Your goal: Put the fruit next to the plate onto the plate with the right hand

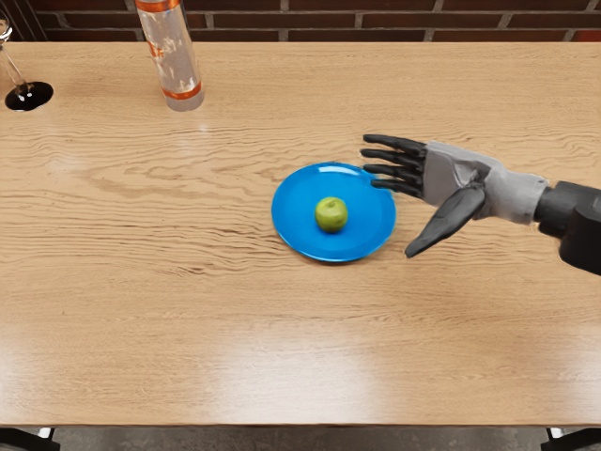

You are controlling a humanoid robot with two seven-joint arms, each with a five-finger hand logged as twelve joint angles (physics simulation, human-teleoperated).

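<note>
The small round green apple [331,214] sits at the middle of the round blue plate [293,225], directly left of the right robot hand [437,180], which hovers empty, fingers spread, at the plate's right rim.

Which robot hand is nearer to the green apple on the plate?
Right. The right robot hand hovers open at the right rim of the blue plate, a little apart from the green apple at its centre. The left robot hand is not in view.

The right hand [423,183] hovers with fingers spread, holding nothing.
</note>
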